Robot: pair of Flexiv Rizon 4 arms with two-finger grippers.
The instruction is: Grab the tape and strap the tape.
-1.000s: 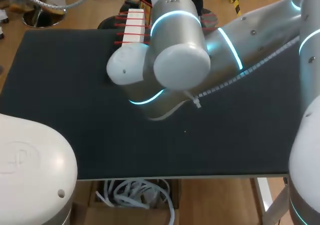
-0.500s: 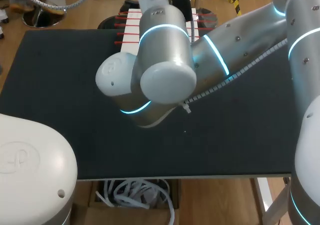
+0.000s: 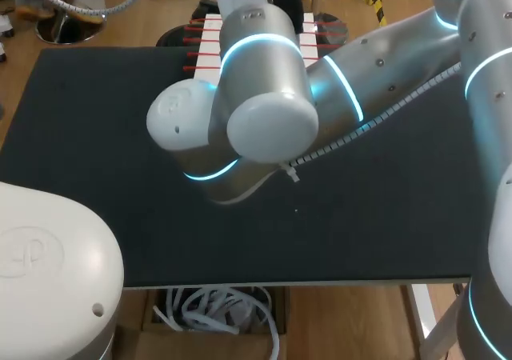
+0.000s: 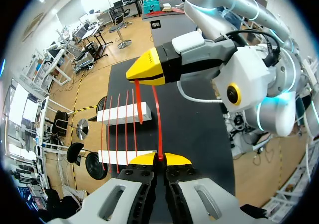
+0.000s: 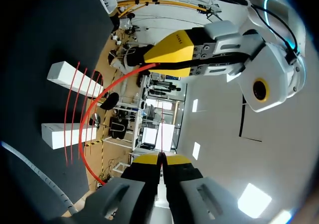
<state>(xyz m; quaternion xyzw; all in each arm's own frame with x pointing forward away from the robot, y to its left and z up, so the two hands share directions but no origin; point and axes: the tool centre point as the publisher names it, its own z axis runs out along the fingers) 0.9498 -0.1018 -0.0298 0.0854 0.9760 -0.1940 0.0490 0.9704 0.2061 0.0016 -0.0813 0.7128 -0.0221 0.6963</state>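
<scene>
Closest in, seen from the left wrist, my left gripper (image 4: 159,159) has its yellow tips pinched together on the red tape (image 4: 157,119). The strip climbs to my right gripper (image 4: 142,70), likewise clamped on it. Beyond, on the black table (image 4: 197,129), two white blocks (image 4: 123,113) lie parallel, with red strands (image 4: 118,129) stretched across them. From overhead, my right arm (image 3: 264,96) covers both grippers

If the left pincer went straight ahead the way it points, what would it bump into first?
Probably the black table. The right pincer sits off to the side of the left pincer, and the red tape runs between them, gripped by both. How far apart they are is hard to tell.
</scene>
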